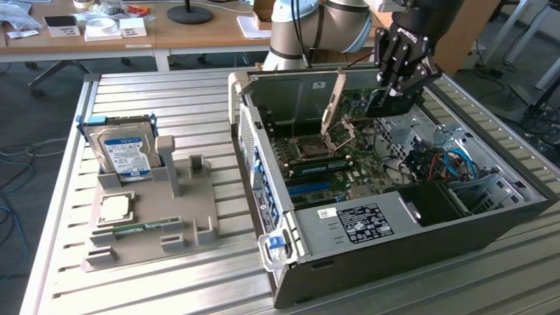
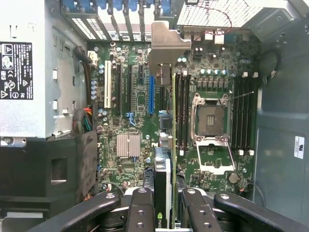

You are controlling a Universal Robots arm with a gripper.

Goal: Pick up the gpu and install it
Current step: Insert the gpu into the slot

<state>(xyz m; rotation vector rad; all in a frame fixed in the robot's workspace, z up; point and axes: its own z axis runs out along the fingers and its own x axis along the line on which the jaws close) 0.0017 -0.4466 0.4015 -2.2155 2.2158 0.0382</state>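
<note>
The gpu (image 2: pixel 162 181) hangs edge-on over the motherboard (image 2: pixel 130 111) inside the open computer case (image 1: pixel 411 230). My gripper (image 2: pixel 163 205) is shut on the card's near end, one black finger on each side. The card's silver end bracket (image 2: pixel 166 46) points toward the case's rear slot openings. A blue expansion slot (image 2: pixel 151 94) lies just beside the card's line, below it. In the exterior view my gripper (image 1: pixel 394 92) hovers above the board at the far side of the case, with the card's black body (image 1: pixel 387 106) under the fingers. The card is above the board, not seated.
On the exterior view's left, a grey holder (image 1: pixel 153 216) carries the silver hard drive with a blue label (image 1: pixel 127 154), a processor chip (image 1: pixel 115 209) and a green memory stick (image 1: pixel 140 228). The empty processor socket (image 2: pixel 211 121) and memory slots (image 2: pixel 182 111) flank the card. A drive cage (image 2: pixel 29 72) walls one side.
</note>
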